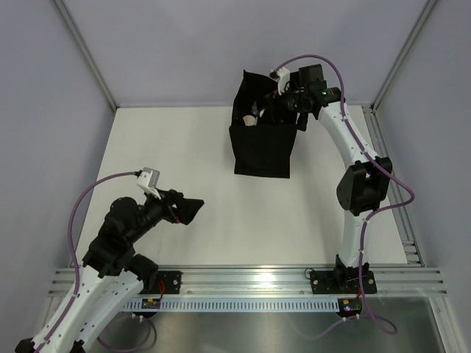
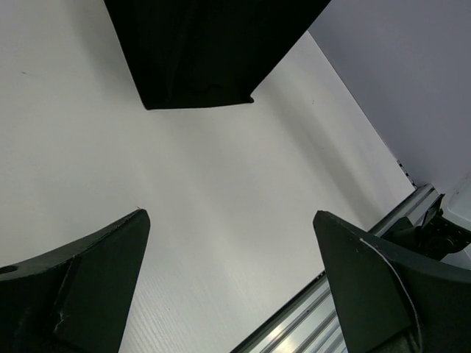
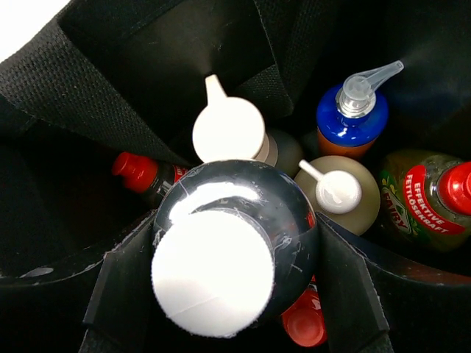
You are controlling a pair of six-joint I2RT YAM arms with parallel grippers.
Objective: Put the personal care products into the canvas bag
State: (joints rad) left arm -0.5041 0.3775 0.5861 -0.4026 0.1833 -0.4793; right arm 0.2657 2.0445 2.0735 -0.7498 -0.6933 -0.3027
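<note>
The white-capped bottle is between the right gripper's two fingers, inside the soft black canvas bag. Beside it stand a cream pump bottle, an orange blue-capped bottle and a yellow-green red-capped bottle. The left gripper is wide open, holding nothing, above the smooth white table.

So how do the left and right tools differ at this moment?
The left tool is open and empty; the right tool is opening around a white-capped bottle. The left tool hangs over the table, outside the bag; the right tool is at the bag's mouth, above other bottles. Both are dark, with two fingers.
</note>
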